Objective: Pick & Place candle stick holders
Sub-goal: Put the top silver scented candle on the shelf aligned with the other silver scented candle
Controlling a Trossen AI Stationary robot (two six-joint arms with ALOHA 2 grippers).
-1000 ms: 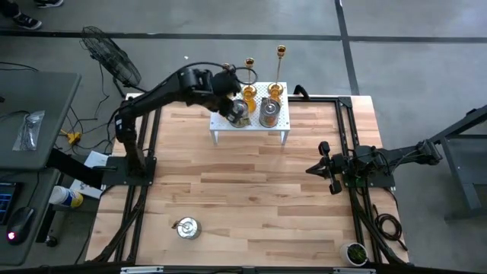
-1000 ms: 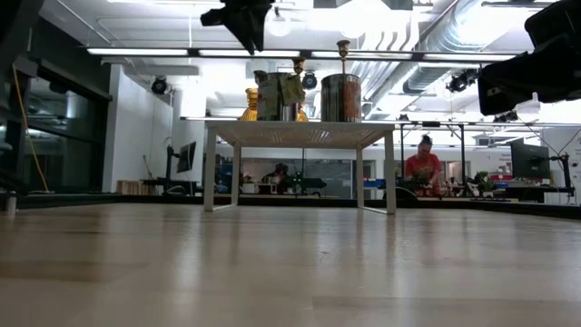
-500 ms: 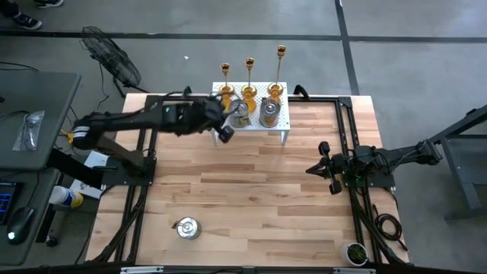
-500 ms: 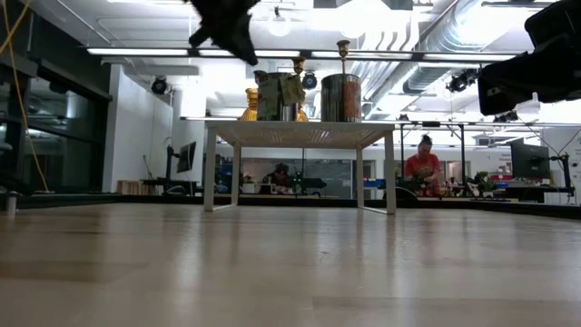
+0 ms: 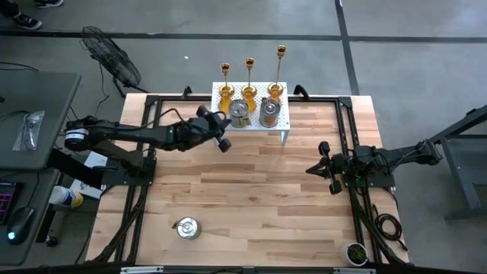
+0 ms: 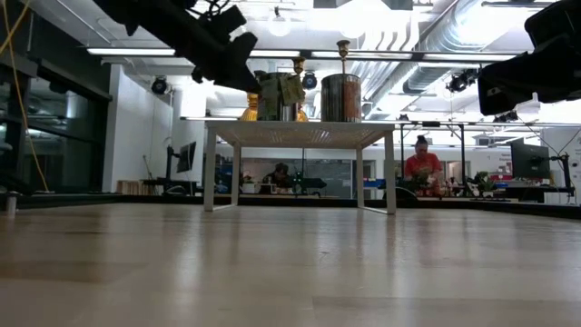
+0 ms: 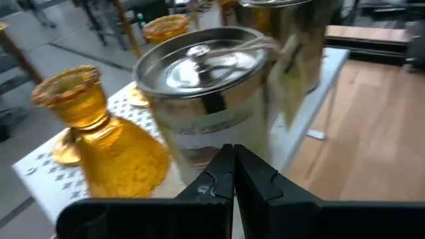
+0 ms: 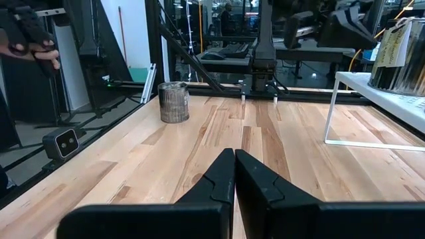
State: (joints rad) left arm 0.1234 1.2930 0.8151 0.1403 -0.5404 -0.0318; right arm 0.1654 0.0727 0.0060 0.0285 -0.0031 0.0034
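2 closed grippers, 0 holders held: risk sits at the rack edge

Left gripper (image 7: 234, 154): fingers pressed together, nothing between them. In the left wrist view the tips point straight at the side of 1 silvery pot (image 7: 216, 103), close in front. An amber cup (image 7: 99, 136) stands just beside that pot, a 2nd silvery pot (image 5: 268, 112) behind it.

High view puts the left gripper (image 5: 222, 142) over bare table, just off the front left corner of the white rack (image 5: 283, 125), near rack-top height in the low view.

Holders: 8 in view on the rack. 3 gold candlesticks (image 5: 249, 64) along the far edge, 3 amber cups, 2 silvery pots at the front. 1 more silvery pot (image 5: 187, 227) stands alone on the wooden table (image 5: 251, 198), near the front left, well apart from the rack.

Right gripper (image 5: 319, 169): fingers shut, empty, parked at the table's right side.

Risks as I judge them:
- With the fingers shut, any advance makes them a ram, not a clamp. They would shove the pot, not grasp it.
- Pot pushed back hits the amber cup or the candlesticks. These look top-heavy and could topple off the far edge.
- Rack is light and on thin legs, so a low approach could clip its edge and shake everything on it.
- Paper tag on the pot could snag a fingertip.
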